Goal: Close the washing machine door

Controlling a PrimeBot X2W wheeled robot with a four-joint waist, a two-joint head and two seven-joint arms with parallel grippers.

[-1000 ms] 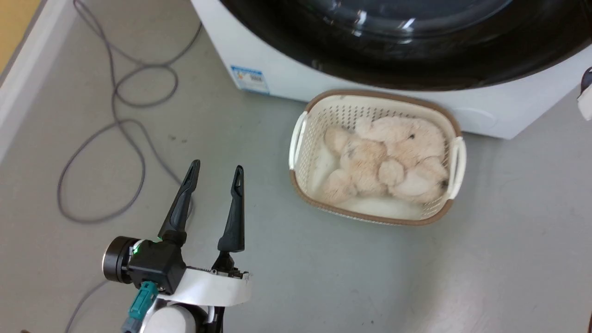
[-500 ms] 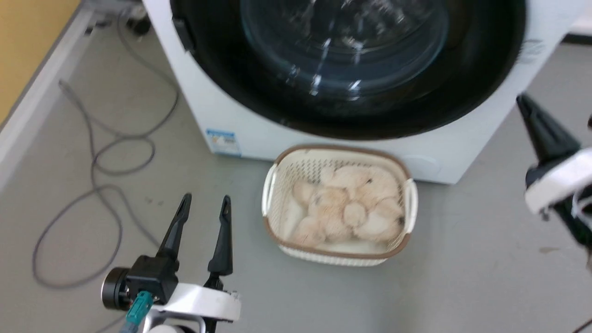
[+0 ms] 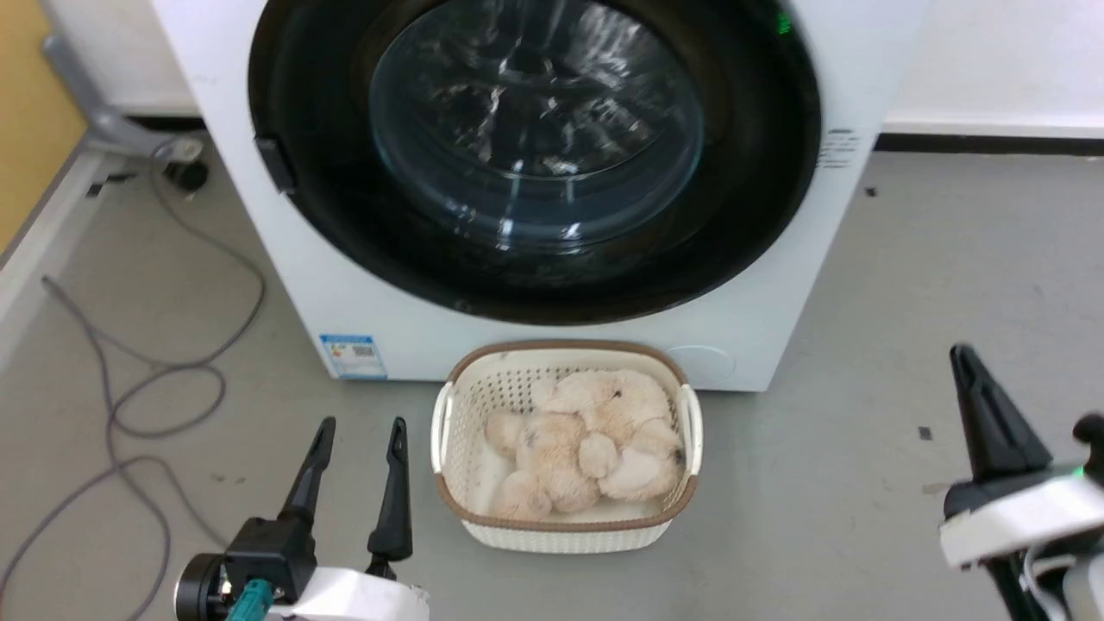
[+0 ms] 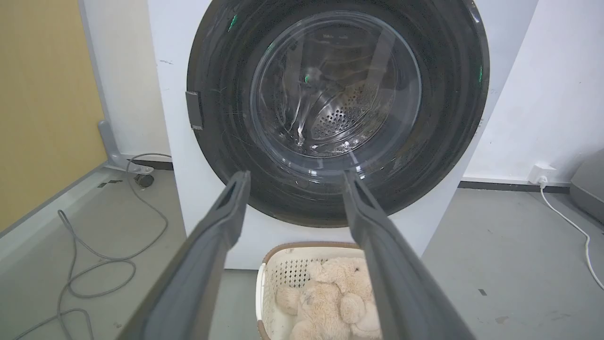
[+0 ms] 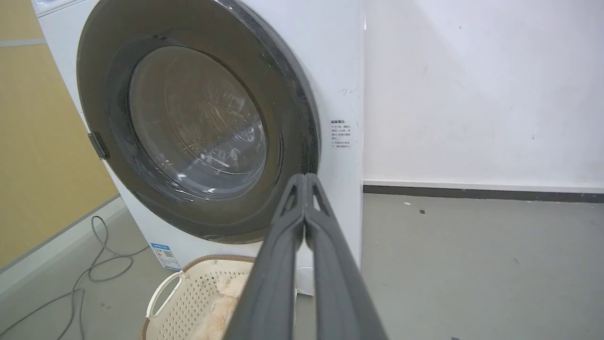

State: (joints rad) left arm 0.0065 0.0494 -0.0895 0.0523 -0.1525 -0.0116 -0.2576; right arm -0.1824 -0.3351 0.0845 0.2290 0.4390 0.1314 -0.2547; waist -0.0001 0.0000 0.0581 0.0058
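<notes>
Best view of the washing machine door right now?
Left wrist view: the washing machine door is near front-on and almost whole; the left fingers cross its lower rim. Head view looks down and crops its top. Right wrist view shows it obliquely, the right fingers over its lower edge.

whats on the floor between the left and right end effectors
A white perforated basket holding a beige plush toy, seen in the head view. It sits nearer the left end effector than the right end effector, with bare grey floor either side.

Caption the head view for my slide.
Washing machine door closed, plush toy in basket before it, left gripper and right gripper flanking.
</notes>
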